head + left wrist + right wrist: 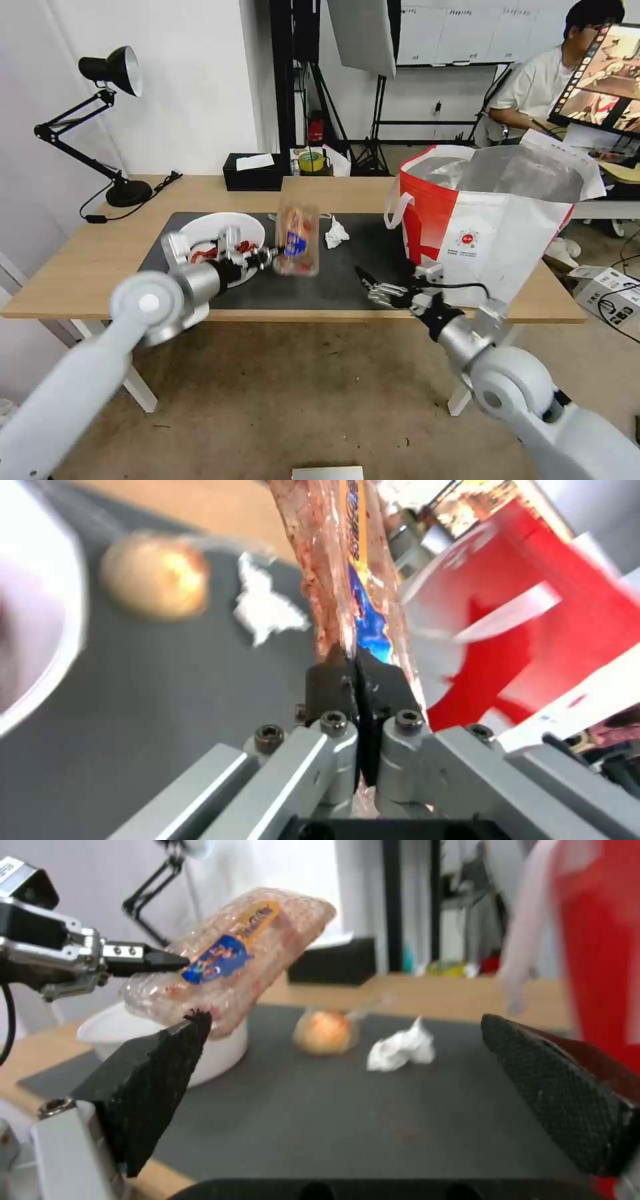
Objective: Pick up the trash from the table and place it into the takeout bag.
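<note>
Tray [297, 240] hangs clamped by its edge in the left gripper [272, 254], long axis upright above the mat; takeout bag [487, 227] stands off toward the right gripper [373, 283], whose jaws gape empty.

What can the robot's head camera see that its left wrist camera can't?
Head view alone: the desk lamp, the black tissue box, and the right gripper, open above the mat near the takeout bag.

Left wrist view alone: the left gripper close up, fingers shut on the clear tray, plus the tan ball.

Both: tray, crumpled tissue, bowl, bag.
</note>
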`<state>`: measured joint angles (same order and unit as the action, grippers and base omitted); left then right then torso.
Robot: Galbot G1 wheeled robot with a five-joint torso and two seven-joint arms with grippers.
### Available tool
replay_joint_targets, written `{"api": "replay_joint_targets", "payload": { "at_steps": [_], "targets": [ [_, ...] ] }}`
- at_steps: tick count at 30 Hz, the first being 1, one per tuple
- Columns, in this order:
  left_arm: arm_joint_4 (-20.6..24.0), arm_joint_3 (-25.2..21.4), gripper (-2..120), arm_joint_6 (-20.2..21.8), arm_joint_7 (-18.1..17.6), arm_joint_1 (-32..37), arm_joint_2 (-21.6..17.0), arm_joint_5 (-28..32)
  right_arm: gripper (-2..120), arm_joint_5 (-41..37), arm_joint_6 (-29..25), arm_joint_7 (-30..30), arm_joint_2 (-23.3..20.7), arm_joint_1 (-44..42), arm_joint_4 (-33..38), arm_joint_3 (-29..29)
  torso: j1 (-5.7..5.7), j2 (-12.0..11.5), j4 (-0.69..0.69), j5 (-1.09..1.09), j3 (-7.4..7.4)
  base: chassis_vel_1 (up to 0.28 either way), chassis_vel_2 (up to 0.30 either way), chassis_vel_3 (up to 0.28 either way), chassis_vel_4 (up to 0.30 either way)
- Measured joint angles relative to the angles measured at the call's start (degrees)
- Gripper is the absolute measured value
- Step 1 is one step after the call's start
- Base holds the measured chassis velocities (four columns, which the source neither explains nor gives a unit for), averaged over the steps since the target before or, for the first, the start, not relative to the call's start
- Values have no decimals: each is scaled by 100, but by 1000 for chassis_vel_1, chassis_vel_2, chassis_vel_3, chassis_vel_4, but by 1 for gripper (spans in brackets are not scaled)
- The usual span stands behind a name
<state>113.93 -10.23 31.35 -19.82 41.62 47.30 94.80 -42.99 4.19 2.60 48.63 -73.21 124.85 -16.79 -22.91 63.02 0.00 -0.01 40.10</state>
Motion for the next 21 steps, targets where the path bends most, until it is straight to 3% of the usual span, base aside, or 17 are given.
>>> {"api": "replay_joint_targets", "payload": {
  "at_steps": [5, 10, 21],
  "targets": [
    [-65, 218, 0, -60, -66, -514, 56, 154, 100, 423, -389, 60, 214, -683, 265, -471, 0, 0, 0, 0, 0, 0, 0, 0, 0],
    [-277, 655, 0, -182, -100, -1455, 145, 376, 100, 904, -875, 44, 564, -1703, 389, -986, 0, 0, -1, 0, 0, 0, 0, 0, 0],
    [-887, 1691, 0, -348, -153, -2968, 771, 589, 100, 1514, -1426, 17, 1115, -2476, 60, -1222, -1, 0, -1, 2, 0, 0, 0, 0, 0]
  ]
}}
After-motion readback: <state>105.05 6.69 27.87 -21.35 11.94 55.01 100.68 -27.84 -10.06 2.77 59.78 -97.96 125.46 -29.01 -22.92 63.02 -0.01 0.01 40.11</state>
